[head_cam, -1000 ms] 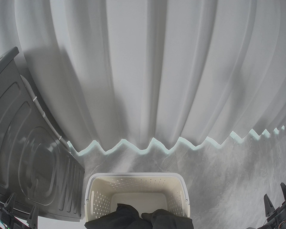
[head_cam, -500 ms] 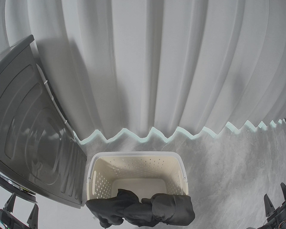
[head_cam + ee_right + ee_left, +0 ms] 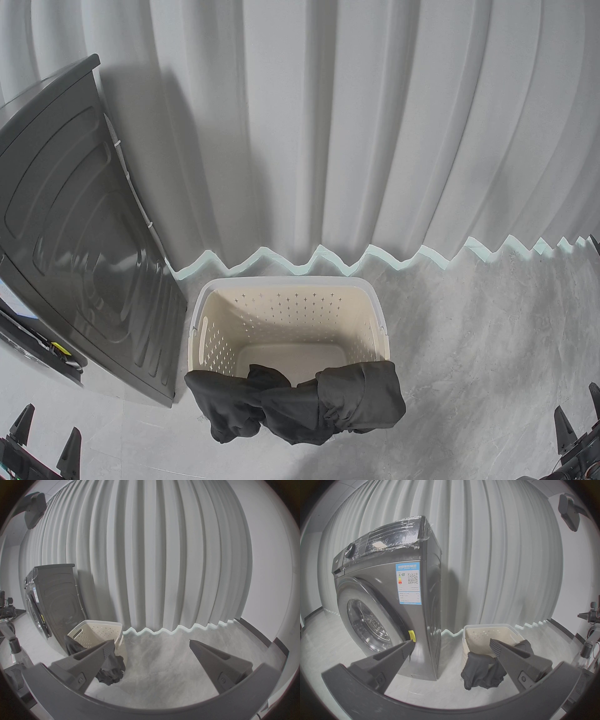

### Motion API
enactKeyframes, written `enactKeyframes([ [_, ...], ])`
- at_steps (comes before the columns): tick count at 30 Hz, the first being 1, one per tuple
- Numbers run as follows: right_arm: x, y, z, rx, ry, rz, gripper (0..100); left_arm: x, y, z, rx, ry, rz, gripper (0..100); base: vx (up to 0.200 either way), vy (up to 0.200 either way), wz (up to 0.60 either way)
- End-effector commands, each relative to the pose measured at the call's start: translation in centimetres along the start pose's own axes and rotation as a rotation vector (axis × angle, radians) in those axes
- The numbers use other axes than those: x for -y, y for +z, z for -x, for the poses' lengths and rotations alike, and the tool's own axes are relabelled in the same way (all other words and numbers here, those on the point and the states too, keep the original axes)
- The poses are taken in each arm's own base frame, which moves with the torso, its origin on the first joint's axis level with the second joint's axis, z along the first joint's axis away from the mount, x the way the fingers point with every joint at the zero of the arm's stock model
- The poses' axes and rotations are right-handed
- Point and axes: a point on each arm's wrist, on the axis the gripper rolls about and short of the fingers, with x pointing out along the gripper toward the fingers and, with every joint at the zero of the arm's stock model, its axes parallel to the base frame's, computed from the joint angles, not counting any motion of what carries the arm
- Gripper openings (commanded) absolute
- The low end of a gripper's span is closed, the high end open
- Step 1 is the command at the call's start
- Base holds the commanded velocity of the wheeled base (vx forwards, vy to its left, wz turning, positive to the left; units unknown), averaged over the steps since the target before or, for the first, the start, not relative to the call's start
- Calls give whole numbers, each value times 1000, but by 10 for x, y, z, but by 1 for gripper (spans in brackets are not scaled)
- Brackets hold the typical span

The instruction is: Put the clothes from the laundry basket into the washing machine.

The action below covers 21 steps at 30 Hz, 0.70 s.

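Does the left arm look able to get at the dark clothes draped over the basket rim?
Probably yes: the left pincer is open, and bare floor lies between it and the dark clothes.

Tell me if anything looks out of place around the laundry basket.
Yes: the dark clothes drape over the near rim of the laundry basket, partly outside it, not lying inside. The washing machine door also looks shut.

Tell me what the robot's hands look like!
The left end effector and right end effector match. Each has two dark grey, wedge-shaped fingers tapering to a point, with a ribbed pad on the inner tip and a round screw near the base, mounted on a curved dark grey bar.
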Motion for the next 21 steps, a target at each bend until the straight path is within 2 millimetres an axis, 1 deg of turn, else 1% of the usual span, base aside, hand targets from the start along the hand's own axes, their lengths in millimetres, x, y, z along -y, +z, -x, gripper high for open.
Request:
enactKeyframes([
  [1,0,-5,0,-1,2,1,100,0,-5,0,0,-1,1,100,-200,0,0],
  [12,0,-5,0,-1,2,1,100,0,-5,0,0,-1,1,100,-200,0,0],
  [21,0,-5,0,-1,2,1,100,0,-5,0,0,1,1,100,0,0,0],
])
